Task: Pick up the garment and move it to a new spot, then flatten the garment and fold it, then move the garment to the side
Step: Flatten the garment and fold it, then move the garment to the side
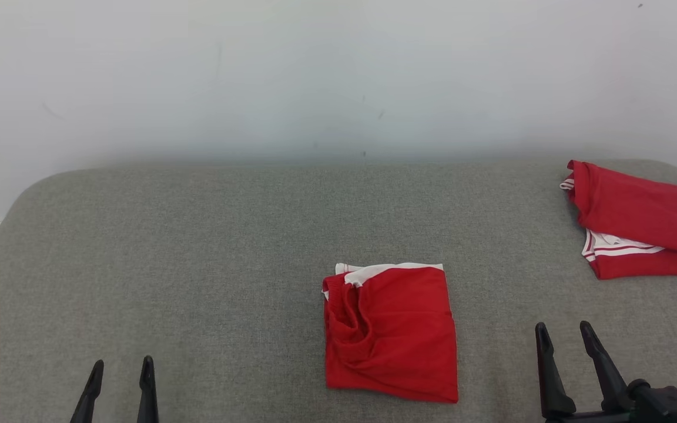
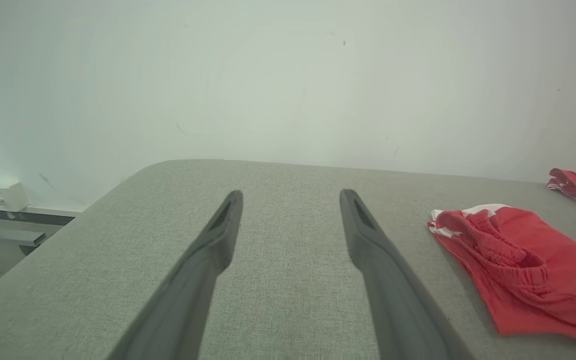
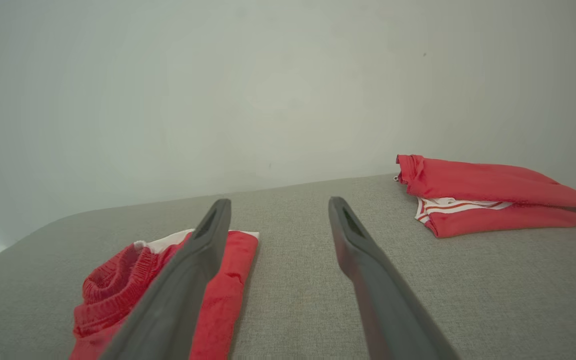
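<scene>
Our left tool (image 1: 123, 361) and right tool (image 1: 563, 324) both gape; the garment (image 1: 390, 335) lies between, a second red garment (image 1: 638, 220) far right.

Red soft-fabric garment with white trim (image 1: 391, 335), folded into a roughly square packet. It lies flat on the grey fabric-covered counter (image 1: 197, 264), in the near half, slightly right of centre in head view. A white strip shows along the far edge. Left side is bunched, with the gathered elastic waistband puckered up and wrinkles running down from it. Right and near edges are straight and neat. It is well apart from the second folded red garment with white stripes (image 1: 638, 217) at the far right.
</scene>
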